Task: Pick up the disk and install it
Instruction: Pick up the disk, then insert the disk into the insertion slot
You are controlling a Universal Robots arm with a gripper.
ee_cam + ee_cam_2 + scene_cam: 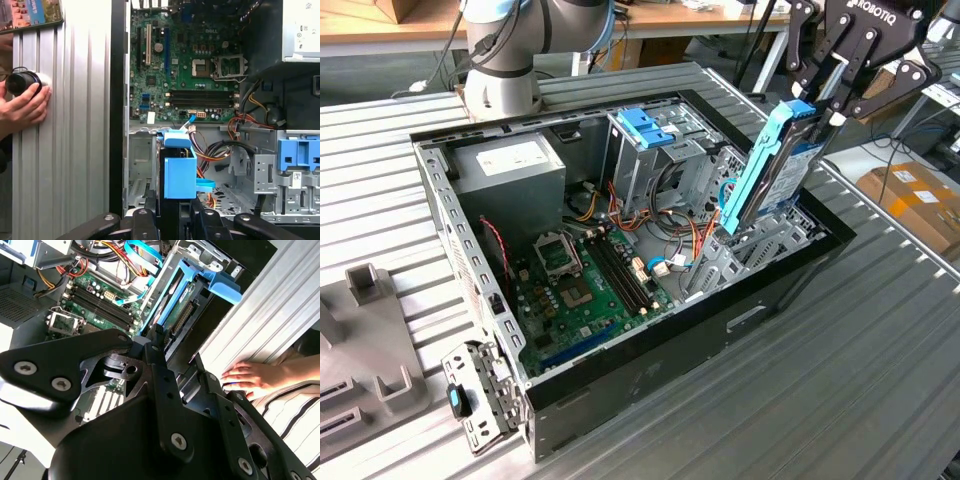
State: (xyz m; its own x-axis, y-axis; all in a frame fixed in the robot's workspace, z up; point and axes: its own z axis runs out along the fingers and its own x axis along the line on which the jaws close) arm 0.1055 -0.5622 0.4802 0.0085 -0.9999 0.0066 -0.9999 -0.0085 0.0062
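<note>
Disk (pixel 778 165) clamped in jaws, tilted, lower end inside computer case (pixel 650 372)

A robotics lab is indicated by a ribbed metal workbench (pixel 880 380), an opened computer case (pixel 650 385) and a mounted robot arm (pixel 505 60).

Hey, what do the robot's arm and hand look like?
The arm is silver-grey tubing with rounded joints, a light-blue joint cap and a black cable alongside. The hand is black, built of flat linked bars with silver screws and white lettering.
</note>
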